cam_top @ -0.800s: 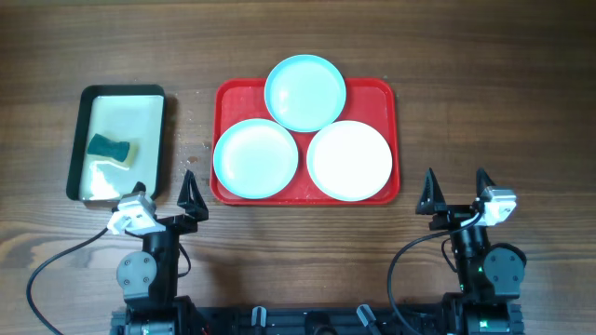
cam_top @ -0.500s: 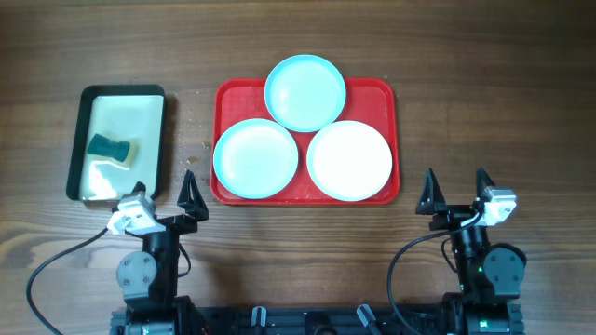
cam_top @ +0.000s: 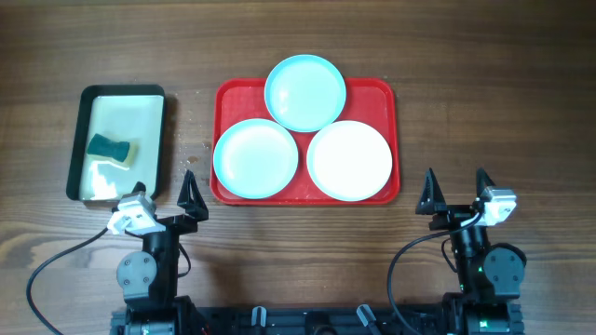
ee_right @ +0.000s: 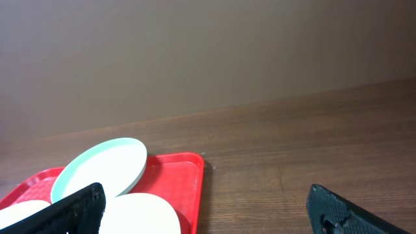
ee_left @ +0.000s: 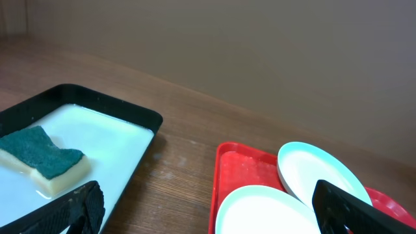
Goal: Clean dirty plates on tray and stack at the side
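Note:
The red tray (cam_top: pixel 380 93) lies at the table's middle with three plates on it. One aqua plate (cam_top: pixel 304 92) sits at the back, overhanging the tray's far rim. A second aqua plate (cam_top: pixel 255 158) is at the front left. The white plate (cam_top: pixel 349 160) is at the front right. My left gripper (cam_top: pixel 166 188) is open and empty, near the tray's front left corner. My right gripper (cam_top: pixel 454 187) is open and empty, to the right of the tray. The left wrist view shows the tray (ee_left: pixel 240 172) and both aqua plates (ee_left: pixel 260 211) (ee_left: pixel 318 172).
A black-rimmed tray (cam_top: pixel 149 102) with a white lining stands at the left and holds a green-topped sponge (cam_top: pixel 110 147). It shows in the left wrist view (ee_left: pixel 104 130) with the sponge (ee_left: pixel 45 156). Small specks lie on the wood between the two trays.

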{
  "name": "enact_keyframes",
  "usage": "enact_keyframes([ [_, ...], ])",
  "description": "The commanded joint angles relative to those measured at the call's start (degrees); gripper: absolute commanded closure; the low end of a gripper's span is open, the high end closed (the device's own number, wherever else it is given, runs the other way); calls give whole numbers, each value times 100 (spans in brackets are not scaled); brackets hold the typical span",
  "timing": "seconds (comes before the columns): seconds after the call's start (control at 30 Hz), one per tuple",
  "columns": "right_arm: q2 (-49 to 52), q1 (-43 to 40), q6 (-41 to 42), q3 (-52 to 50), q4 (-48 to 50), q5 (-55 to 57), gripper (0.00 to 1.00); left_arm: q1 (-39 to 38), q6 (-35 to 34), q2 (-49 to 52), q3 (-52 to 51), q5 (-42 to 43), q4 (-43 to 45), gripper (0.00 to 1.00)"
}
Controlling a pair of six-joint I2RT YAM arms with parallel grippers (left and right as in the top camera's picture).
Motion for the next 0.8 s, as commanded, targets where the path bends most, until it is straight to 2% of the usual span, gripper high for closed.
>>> enact_keyframes([
  [0.0, -57, -44, -68, -4, 9, 94, 0, -24, -48, -35, -39, -15, -7, 0],
  [0.13, -57, -44, -68, -4, 9, 94, 0, -26, -59, -35, -39, 46, -7, 0],
  [0.27, -57, -44, -70, -4, 9, 94, 0, -26, -2258, -35, -39, 2597, 289, 0],
  [0.33, -57, -44, -66, -4, 9, 94, 0, -24, -2586, -35, -39, 2752, 505, 0],
  [0.4, -57, -44, -68, -7, 9, 94, 0, -26, -2802, -35, -37, 2896, 1460, 0],
  [0.47, -57, -44, -68, -7, 9, 94, 0, -20, -2765, -35, 2, 2813, 2229, 0],
  [0.53, -57, -44, -68, -7, 9, 94, 0, -20, -2350, -13, 356, 2398, 2282, 0],
  [0.57, -57, -44, -66, -4, 9, 94, 0, -20, -1818, 127, 782, 2188, 1915, 0],
  [0.67, -57, -44, -68, -4, 9, 94, 1, -20, -922, 1088, 2157, 977, 142, 0],
  [0.77, -57, -44, -66, -4, 9, 94, 0, -20, -267, 3115, 3971, 555, -1513, 0],
])
